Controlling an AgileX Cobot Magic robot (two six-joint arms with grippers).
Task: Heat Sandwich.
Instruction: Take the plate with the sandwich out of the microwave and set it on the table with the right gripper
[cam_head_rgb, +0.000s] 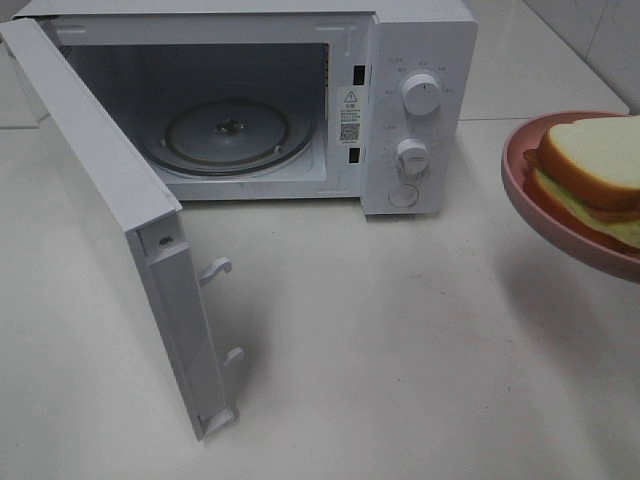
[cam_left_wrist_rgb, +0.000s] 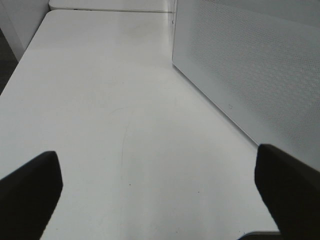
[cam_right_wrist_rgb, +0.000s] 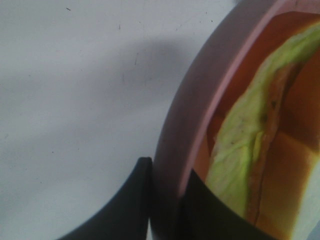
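The sandwich, white bread with tan crust, lettuce and reddish filling, lies on a round pink plate. The plate hangs in the air at the right edge of the exterior view, right of the microwave. In the right wrist view my right gripper is shut on the plate's rim, one finger on each side, with the sandwich's lettuce just inside. My left gripper is open and empty, low over the bare table beside the microwave door. Neither arm shows in the exterior view.
The white microwave stands at the back with its door swung wide open toward the front left. A glass turntable lies in the cavity. Two knobs are on the right panel. White tabletop spreads in front.
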